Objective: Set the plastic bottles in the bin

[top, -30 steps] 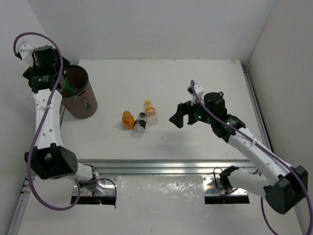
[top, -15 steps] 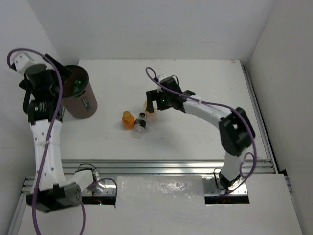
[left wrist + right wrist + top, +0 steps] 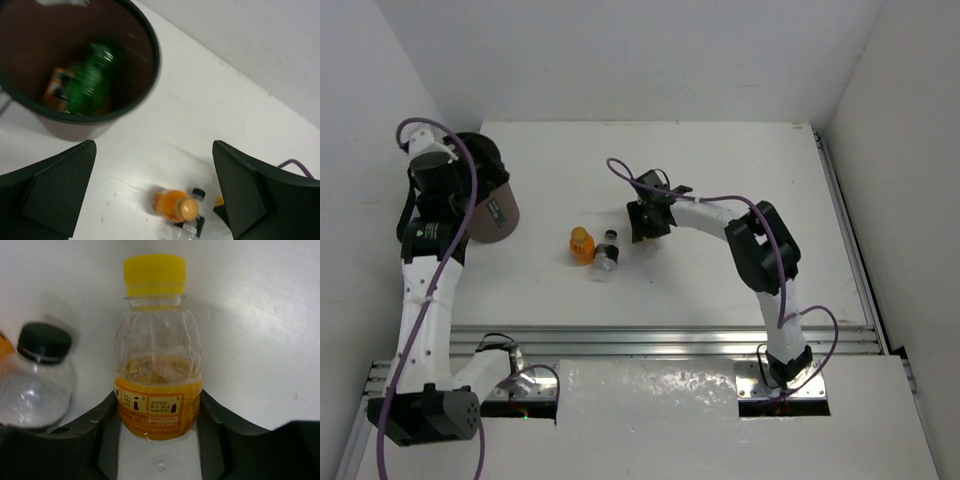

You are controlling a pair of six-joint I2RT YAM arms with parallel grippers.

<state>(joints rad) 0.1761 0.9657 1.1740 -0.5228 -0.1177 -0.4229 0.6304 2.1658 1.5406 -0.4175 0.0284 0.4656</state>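
The dark brown bin (image 3: 150,45) holds a green bottle (image 3: 92,75) and an orange one (image 3: 56,85). My left gripper (image 3: 153,145) hangs open above the table just beside the bin (image 3: 498,212), with nothing between its fingers. On the table an orange bottle (image 3: 582,244) stands against a clear black-capped bottle (image 3: 607,250). The same two appear in the left wrist view, the orange bottle (image 3: 172,205) and the clear bottle (image 3: 196,222). My right gripper (image 3: 642,222) is shut on a yellow-capped bottle (image 3: 157,365), its fingers (image 3: 107,415) pressing both sides of the orange label. The clear bottle (image 3: 40,375) lies just to its left.
White walls close in the table (image 3: 720,160) at the back and on both sides. A metal rail (image 3: 670,340) runs along the near edge. A purple cable loops off each arm, and the right arm's cable (image 3: 620,170) arches just behind its wrist.
My right arm swung left to the bottle cluster and its jaws closed around the yellow-capped bottle. My left gripper stayed open, the green bottle now lies in the bin, and that arm drew back.
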